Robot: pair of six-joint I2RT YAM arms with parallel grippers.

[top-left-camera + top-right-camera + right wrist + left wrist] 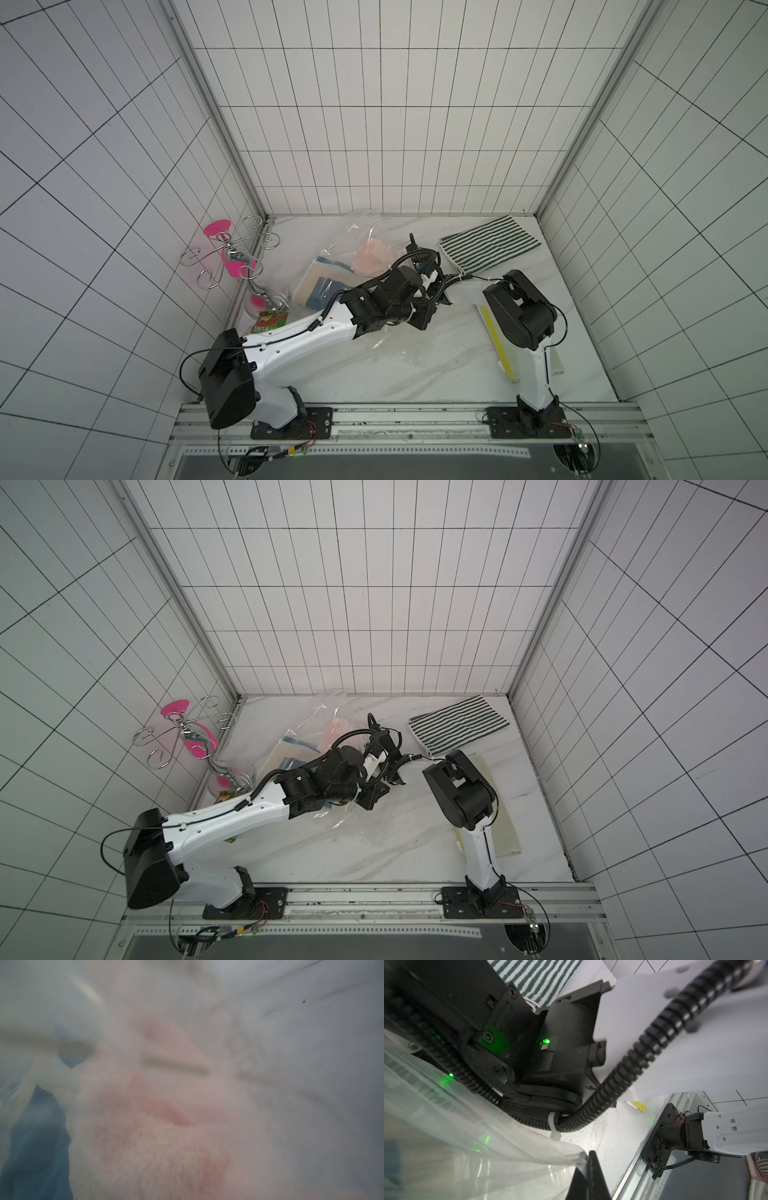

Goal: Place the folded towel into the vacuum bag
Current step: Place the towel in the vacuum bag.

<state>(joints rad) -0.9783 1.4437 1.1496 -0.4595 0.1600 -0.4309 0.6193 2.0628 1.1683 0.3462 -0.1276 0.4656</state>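
Left arm shoulder [226, 382]: black housing is rising closest to the lens, above the near left end of the aluminium rail [415, 417] that is carrying both arm bases.
Vacuum bag [332, 249]: clear, crinkly film is lying left of centre, running from the far wall toward the middle of the tabletop, creased and catching glare in both top views [303, 729].
Bag contents: pink towel [372, 257] is sitting inside on the far side, loosely bunched and fluffy [155, 1147]; blue-and-cream towel [320, 286] is lying inside too, just left of it and nearer.
Left gripper [588, 1178]: is clamping a clear edge of the vacuum bag, jaws pressed together on the film.
Right gripper: is lying hidden where the right arm [519, 316] is reaching left toward the bag; I cannot tell whether it is released or clenched.
Striped towel [486, 245]: green-and-white, folded flat, is lying outside the bag in the far right corner.
Tabletop [415, 374]: white with grey marble veining.
Room: white tiled walls [374, 124] with dark grid lines are enclosing the left, far and right sides.
Clutter: wire hook stand [232, 253] with pink discs is standing at the left edge, a snack packet [272, 322] just nearer; a cream sheet with a yellow edge [496, 345] is lying under the right arm.
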